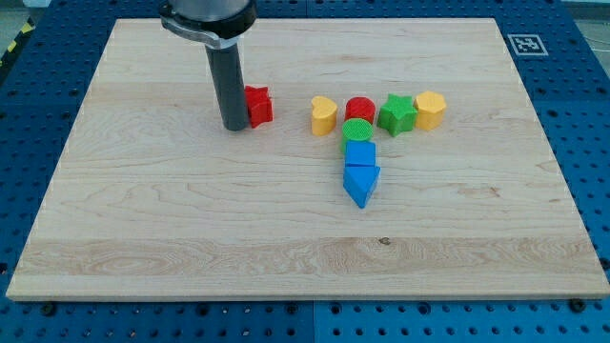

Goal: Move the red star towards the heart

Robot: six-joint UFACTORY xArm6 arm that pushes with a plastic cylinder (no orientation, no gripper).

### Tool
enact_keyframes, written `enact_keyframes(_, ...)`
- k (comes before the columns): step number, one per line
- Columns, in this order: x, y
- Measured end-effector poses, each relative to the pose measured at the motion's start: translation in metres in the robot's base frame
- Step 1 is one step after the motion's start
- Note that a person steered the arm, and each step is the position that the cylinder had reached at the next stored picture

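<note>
The red star [258, 105] lies on the wooden board [191, 219], left of the centre. My tip [234, 125] stands right against the star's left side and hides part of it. The yellow heart [324, 114] lies to the star's right, a gap of bare board away.
Right of the heart stand a red cylinder [359, 110], a green star [397, 114] and a yellow hexagon [431, 110] in a row. Below the red cylinder a green cylinder [357, 131], a blue cube [359, 153] and a blue triangle [361, 183] form a column.
</note>
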State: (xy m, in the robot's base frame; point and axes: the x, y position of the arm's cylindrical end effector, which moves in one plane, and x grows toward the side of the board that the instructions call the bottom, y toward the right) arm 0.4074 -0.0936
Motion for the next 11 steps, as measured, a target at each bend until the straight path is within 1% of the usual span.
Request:
enact_keyframes(4,0.002,0.039)
enact_keyframes(5,0.002,0.029)
enact_keyframes(6,-0.004,-0.023)
enact_keyframes(7,-0.053,-0.041)
enact_keyframes(8,-0.079,-0.017)
enact_keyframes(9,-0.068,0.022)
enact_keyframes(10,-0.061,0.04)
enact_keyframes(11,-0.061,0.04)
